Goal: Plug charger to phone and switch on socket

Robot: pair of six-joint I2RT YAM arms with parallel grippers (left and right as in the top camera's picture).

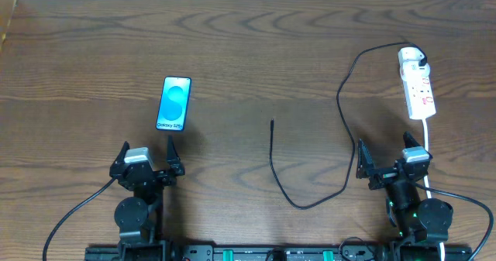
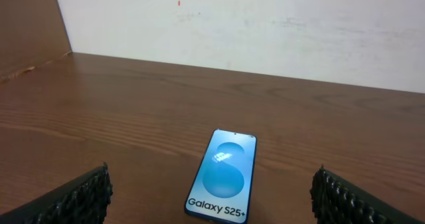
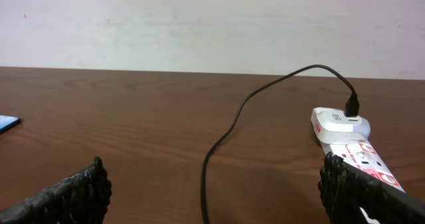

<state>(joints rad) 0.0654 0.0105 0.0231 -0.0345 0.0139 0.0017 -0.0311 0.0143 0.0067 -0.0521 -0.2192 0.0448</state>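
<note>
I have the left jaws and right jaws both spread wide, holding nothing. The phone point(image 1: 173, 104) lies screen-up on the surface point(image 1: 248, 52), just at 12 o'clock from the left jaws. The charger point(image 1: 271, 149) tip lies loose mid-surface, and its cable runs to the socket point(image 1: 417, 83) at 2 o'clock.

Left tool point(image 1: 147, 144), right tool point(image 1: 384, 142), both agape

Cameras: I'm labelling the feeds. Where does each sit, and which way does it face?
Overhead: above the table, looking straight down; both arms, left gripper and right gripper open.
Left wrist: low behind its fingers, facing the phone and wall.
Right wrist: low behind its fingers, facing the socket and charger.
Shared: overhead shows all three things too.
</note>
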